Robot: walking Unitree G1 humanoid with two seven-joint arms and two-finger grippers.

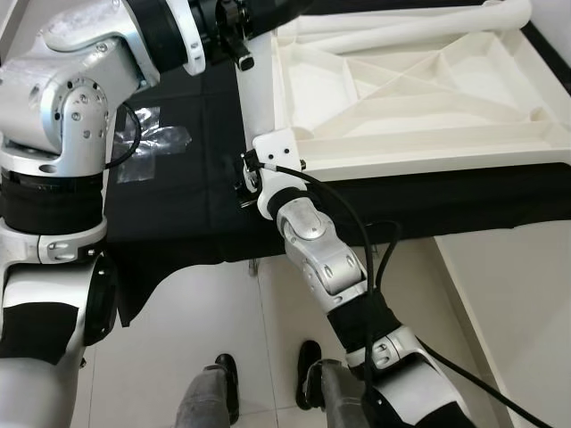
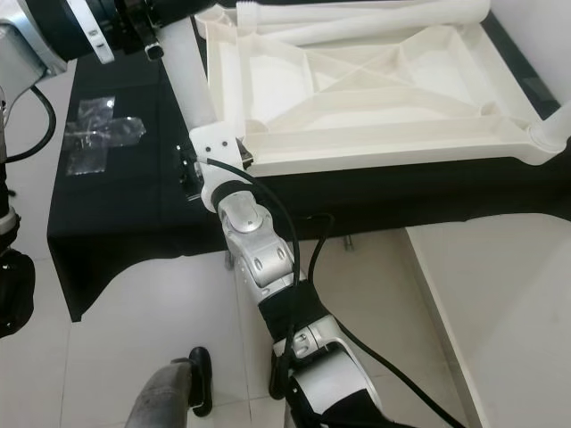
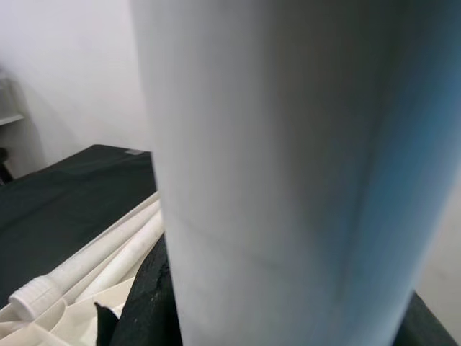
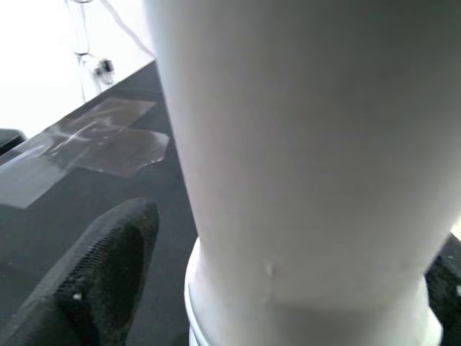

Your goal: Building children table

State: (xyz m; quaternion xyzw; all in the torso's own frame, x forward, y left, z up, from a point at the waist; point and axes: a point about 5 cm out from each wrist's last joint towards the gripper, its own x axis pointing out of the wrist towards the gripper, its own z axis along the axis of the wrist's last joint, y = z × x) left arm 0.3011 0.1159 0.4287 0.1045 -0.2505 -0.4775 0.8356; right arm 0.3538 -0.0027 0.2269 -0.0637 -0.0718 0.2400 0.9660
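**Upturned tabletop on black-draped surface, one leg held at its corner**

Black cloth (image 1: 178,214) covers a low work surface over pale floor tiles. Left eye view: the white plastic tabletop (image 1: 419,98) lies underside up, its ribbed bracing exposed. A white table leg (image 1: 259,98) stands at the tabletop's near left corner, its long axis running from that corner toward the camera. The left gripper (image 1: 234,27) is at the leg's upper part; the right gripper (image 1: 254,174) is at its lower end beside the corner. Loose legs (image 1: 401,31) lie along the tabletop's far edge.

Right eye view: clear plastic wrapping (image 2: 98,134) lies flat on the cloth, well apart from the tabletop. No lettering can be read.

Left wrist view: the leg is a smooth white cylinder seen close up, with a black finger (image 3: 148,303) against it; that gripper is clamped on the leg.

Right wrist view: one black finger (image 4: 101,267) sits beside the leg's collar; a gap shows, so whether this gripper clamps it cannot be told.
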